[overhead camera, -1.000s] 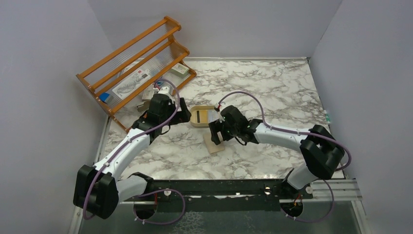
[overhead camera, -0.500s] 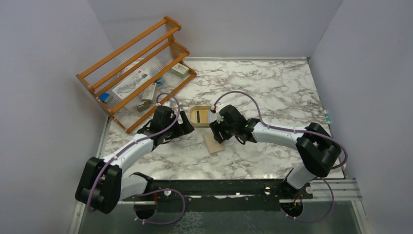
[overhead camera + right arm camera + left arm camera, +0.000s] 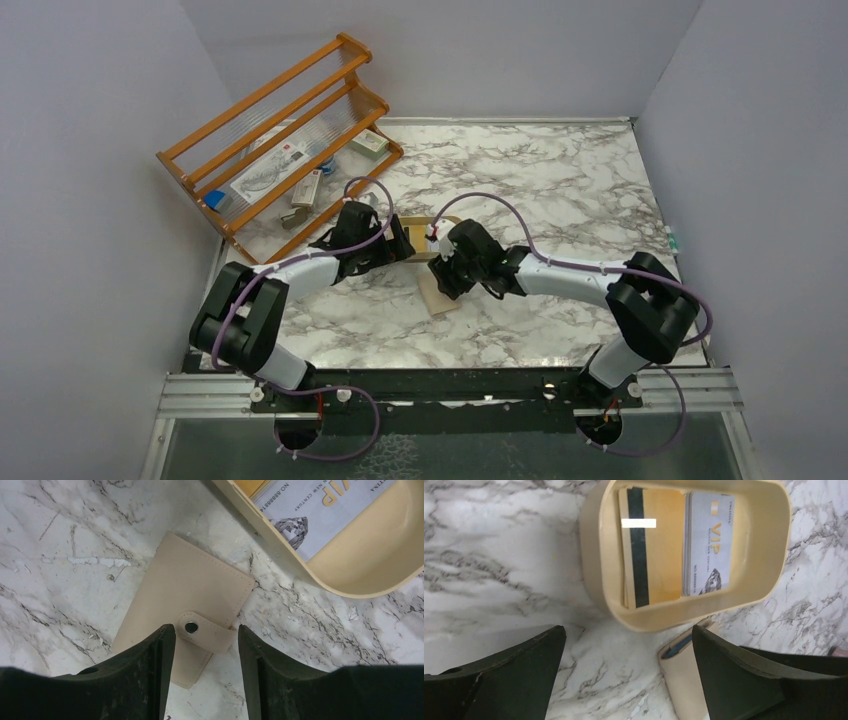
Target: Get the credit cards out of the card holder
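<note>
The tan card holder (image 3: 185,590) lies closed on the marble, its snap tab (image 3: 206,632) fastened. My right gripper (image 3: 206,628) hangs just over it, open about halfway, with the tab between its fingers and a sliver of space on each side. Two credit cards lie in the cream tray (image 3: 596,560): a yellow-orange one with a dark stripe (image 3: 659,545) and a whitish VIP one (image 3: 707,540). Just short of the tray's near rim my left gripper (image 3: 628,630) stands wide open and empty, and the card holder's corner (image 3: 684,675) shows a blue inside. From above, both grippers (image 3: 395,245) (image 3: 447,275) crowd the tray.
A wooden rack (image 3: 280,150) with small packets stands at the back left. Grey walls close in the table on three sides. A small object (image 3: 672,240) lies at the right edge. Open marble lies to the right and in front.
My left arm has come down and slightly right, beside the tray. The right gripper's fingers have narrowed around the snap tab and shifted slightly away from the tray.
</note>
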### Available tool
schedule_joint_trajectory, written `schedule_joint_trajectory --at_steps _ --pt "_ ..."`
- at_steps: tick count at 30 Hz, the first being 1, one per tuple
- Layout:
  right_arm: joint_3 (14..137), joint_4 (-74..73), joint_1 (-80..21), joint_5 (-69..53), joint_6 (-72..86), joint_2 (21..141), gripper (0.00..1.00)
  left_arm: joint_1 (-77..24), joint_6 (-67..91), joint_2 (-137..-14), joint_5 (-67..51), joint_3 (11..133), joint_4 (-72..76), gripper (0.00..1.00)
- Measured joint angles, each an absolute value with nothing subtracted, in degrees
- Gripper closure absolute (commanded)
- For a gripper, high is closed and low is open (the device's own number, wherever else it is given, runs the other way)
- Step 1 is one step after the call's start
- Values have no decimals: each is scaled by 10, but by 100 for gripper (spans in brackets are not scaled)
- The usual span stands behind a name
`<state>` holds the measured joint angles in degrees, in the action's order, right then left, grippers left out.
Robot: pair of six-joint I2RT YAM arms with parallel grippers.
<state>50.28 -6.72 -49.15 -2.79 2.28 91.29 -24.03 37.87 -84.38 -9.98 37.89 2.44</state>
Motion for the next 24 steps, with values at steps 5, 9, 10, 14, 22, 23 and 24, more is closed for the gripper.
schedule_joint_trajectory --at_steps 5,9,10,14,22,23,24 --pt "503 -70 -502 -27 15 926 52 -241 373 -889 -110 409 52 4" --pt "503 -70 -506 -26 14 931 58 -246 372 -916 -114 430 68 5" --pt "503 -70 -506 -26 13 931 60 -248 372 -924 -114 437 72 6" --pt "503 -70 -507 -22 14 931 74 -254 376 -950 -114 461 79 7" --pt "503 -68 -510 6 23 935 99 -258 390 -1010 -111 531 73 7" --pt "503 -68 -511 10 25 935 99 -258 392 -1017 -110 541 70 7" --pt "503 -67 -512 15 26 935 99 -259 394 -1028 -108 556 65 7"
